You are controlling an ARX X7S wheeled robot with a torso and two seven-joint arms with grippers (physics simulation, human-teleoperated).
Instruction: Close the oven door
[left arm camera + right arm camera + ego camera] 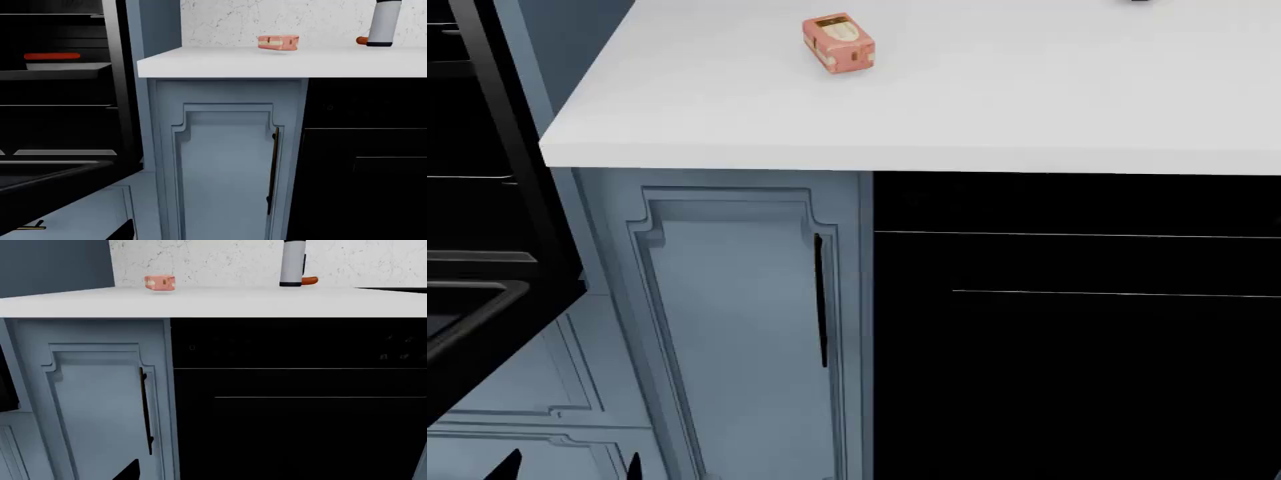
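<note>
The oven door (461, 325) hangs open at the far left of the head view, a glossy black panel lying nearly flat and jutting out from the oven. In the left wrist view the oven door (47, 182) sits below the open cavity with its racks (53, 105). My left gripper (570, 468) shows only as two dark tips at the bottom edge, apart, below and in front of the door, holding nothing. One left fingertip (123, 231) and one right fingertip (130, 471) show in the wrist views, each well off centre; the right gripper is out of the head view.
A pale blue cabinet door (734, 330) with a dark upright handle (821, 300) stands beside the oven, under a white counter (961, 110). On it lie a pink box (838, 43) and a white bottle (293, 262). A black appliance front (1068, 330) fills the right.
</note>
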